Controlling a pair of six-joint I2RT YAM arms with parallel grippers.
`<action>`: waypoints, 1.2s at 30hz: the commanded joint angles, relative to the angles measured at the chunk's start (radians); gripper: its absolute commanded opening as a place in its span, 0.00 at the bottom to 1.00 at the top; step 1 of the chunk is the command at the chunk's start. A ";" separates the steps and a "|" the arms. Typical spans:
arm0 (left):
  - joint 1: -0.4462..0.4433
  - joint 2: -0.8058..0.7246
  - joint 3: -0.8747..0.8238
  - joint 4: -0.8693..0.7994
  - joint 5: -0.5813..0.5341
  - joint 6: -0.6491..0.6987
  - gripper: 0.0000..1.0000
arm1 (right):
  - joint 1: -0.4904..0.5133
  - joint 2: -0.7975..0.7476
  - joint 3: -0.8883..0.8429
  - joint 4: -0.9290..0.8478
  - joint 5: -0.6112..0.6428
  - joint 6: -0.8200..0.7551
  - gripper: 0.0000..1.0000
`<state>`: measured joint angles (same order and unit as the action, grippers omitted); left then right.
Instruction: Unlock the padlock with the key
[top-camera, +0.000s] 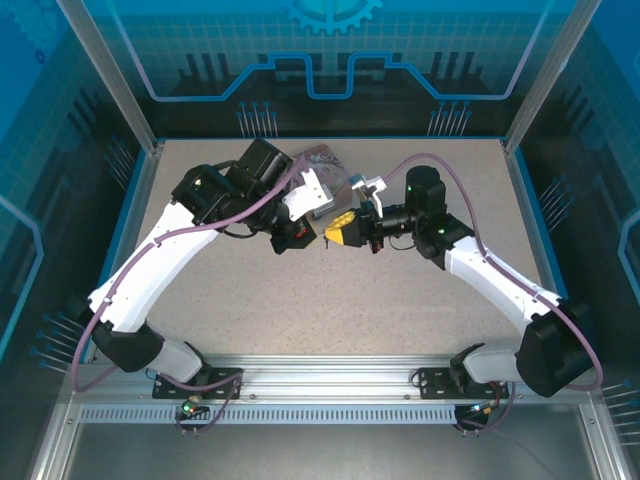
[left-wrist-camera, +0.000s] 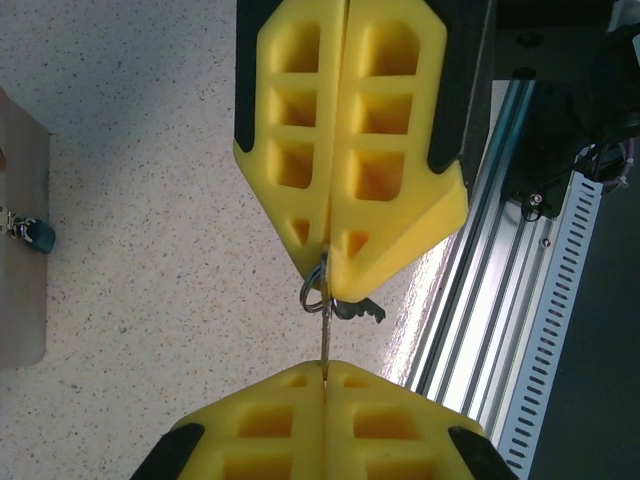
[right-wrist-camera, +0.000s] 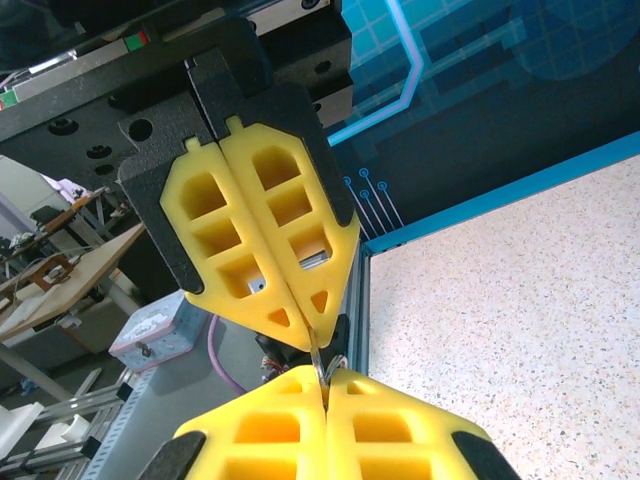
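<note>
Both arms meet above the middle of the speckled beige bench (top-camera: 300, 320), fingertip to fingertip. The left gripper (left-wrist-camera: 326, 368), with yellow foam-block fingers, is clamped shut on the lower shaft of the small thin dark-metal key (left-wrist-camera: 326, 345), which stands edge-on between the two tips. The right gripper (left-wrist-camera: 328, 285), of the same build, is closed on the head end of the key, where a small wire ring (left-wrist-camera: 311, 291) passes through. A second dark toothed piece (left-wrist-camera: 364, 311) hangs loose from that ring. The tiny blue-bodied padlock with a silver shackle (left-wrist-camera: 41, 236) lies against the side of the pink illustrated tin box (top-camera: 325, 158), which stands toward the far edge of the bench, well apart from the key. Whether its keyhole faces the arms cannot be told.

Hazards from this state: with both sets of jaws pinching one thin key, any pull or twist by either arm before the other lets go would load the shaft and could bend it or drag it through the foam. If the left side lets go, the right hold sits close to the ring, so the key may pivot and lose its line. The hanging piece could snag on the padlock or the box during approach. The soft foam offers little resistance to turning, so the key may slip when torque is applied in the lock.
</note>
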<state>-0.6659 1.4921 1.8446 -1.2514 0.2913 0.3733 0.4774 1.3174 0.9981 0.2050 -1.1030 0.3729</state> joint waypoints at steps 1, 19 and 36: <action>-0.006 -0.033 0.016 0.031 -0.007 0.010 0.09 | -0.004 -0.033 -0.008 -0.016 0.002 -0.008 0.00; 0.171 -0.431 -0.844 1.530 0.124 -0.874 0.74 | -0.104 -0.167 -0.277 0.650 0.370 0.544 0.00; 0.075 -0.264 -0.857 1.760 0.117 -0.988 0.67 | -0.025 -0.181 -0.271 0.688 0.413 0.602 0.01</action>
<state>-0.5812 1.2144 0.9787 0.4408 0.3840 -0.5938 0.4389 1.1481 0.7307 0.8478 -0.7090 0.9550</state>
